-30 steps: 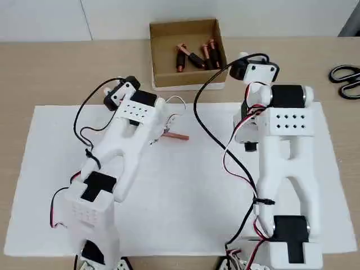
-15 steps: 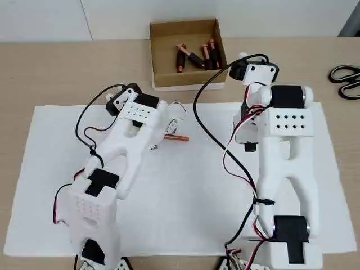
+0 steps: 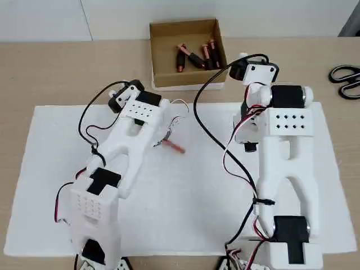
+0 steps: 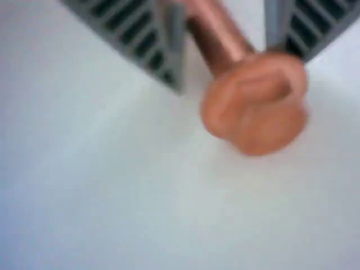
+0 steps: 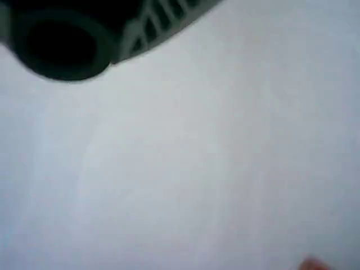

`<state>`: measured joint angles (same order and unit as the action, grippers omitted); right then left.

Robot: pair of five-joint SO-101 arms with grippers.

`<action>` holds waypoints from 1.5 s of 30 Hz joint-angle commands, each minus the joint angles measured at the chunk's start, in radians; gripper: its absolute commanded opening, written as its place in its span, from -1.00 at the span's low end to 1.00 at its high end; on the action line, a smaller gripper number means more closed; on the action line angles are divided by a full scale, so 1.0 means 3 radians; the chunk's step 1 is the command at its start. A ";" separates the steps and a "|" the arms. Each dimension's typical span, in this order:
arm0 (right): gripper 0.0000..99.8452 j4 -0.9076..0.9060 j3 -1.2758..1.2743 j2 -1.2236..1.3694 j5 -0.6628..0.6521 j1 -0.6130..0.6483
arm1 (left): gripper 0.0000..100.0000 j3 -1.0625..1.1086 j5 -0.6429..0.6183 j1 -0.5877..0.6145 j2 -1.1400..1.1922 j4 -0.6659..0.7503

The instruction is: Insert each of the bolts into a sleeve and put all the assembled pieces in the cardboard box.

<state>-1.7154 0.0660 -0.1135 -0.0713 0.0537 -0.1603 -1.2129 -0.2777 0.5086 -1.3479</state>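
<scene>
left gripper (image 3: 166,139) pinched on bolt (image 4: 254,107) shank, head poking out, over white sheet (image 3: 185,197). cardboard box (image 3: 152,56) top middle, few assembled pieces (image 3: 196,56) already in. right gripper (image 5: 84,28) looks clamped on black sleeve (image 5: 56,48), bore open. tip imo: get shank dead in line with bore before pushing, go slow. scissors (image 3: 346,79) far right. no readable writing anywhere.
</scene>
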 commanded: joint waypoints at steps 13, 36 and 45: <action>-0.99 -0.0003 0.0015 -0.0136 -0.0005 -0.0023 | -0.90 -0.0355 0.0849 -0.0194 0.0000 -0.0215; -0.99 -0.0003 0.0015 -0.0136 -0.0005 -0.0023 | -0.90 -0.0350 0.1146 0.0000 0.0010 -0.0332; -0.99 -0.0003 0.0015 -0.0136 -0.0005 -0.0023 | -0.79 -0.0345 0.0900 -0.0005 0.0010 -0.0348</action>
<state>-1.7154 0.0660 -0.1135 -0.0713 0.0537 -0.2386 -0.9122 -0.2869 0.5194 -1.4446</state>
